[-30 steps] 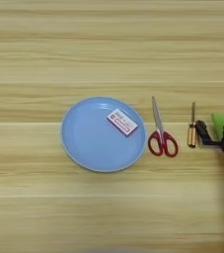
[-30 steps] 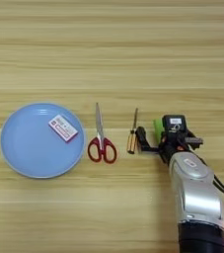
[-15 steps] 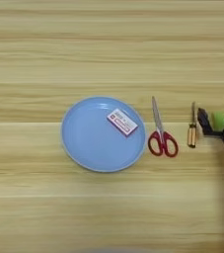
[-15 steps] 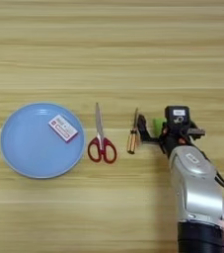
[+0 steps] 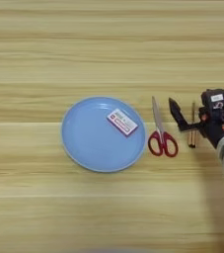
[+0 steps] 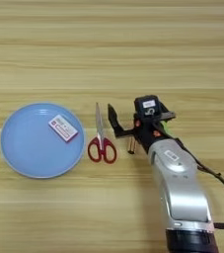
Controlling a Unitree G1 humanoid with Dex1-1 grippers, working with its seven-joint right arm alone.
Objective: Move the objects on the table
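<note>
Several small objects lie on the wooden table (image 5: 108, 44). A white-and-red flat box (image 5: 123, 121) rests on a blue plate (image 5: 84, 143). To the right of the plate lie red-handled scissors (image 5: 161, 138), blades pointing away from me. My right gripper (image 6: 137, 119) hovers over the thin amber-handled screwdriver (image 6: 131, 145), hiding most of it. One black finger (image 6: 115, 120) reaches left to just beside the scissors (image 6: 101, 146). The fingers stand spread, open, with nothing clamped. A sliver of the lime-green block (image 6: 163, 130) shows at the gripper's right side.
The silver forearm (image 6: 180, 188) runs from the bottom edge up to the gripper and covers the table to the right of the scissors. Bare wood lies above, below and to the left of the plate (image 6: 29, 153).
The gripper has moved left, from beside the green block to over the screwdriver, close to the scissors. Plate, box and scissors have stayed put.
</note>
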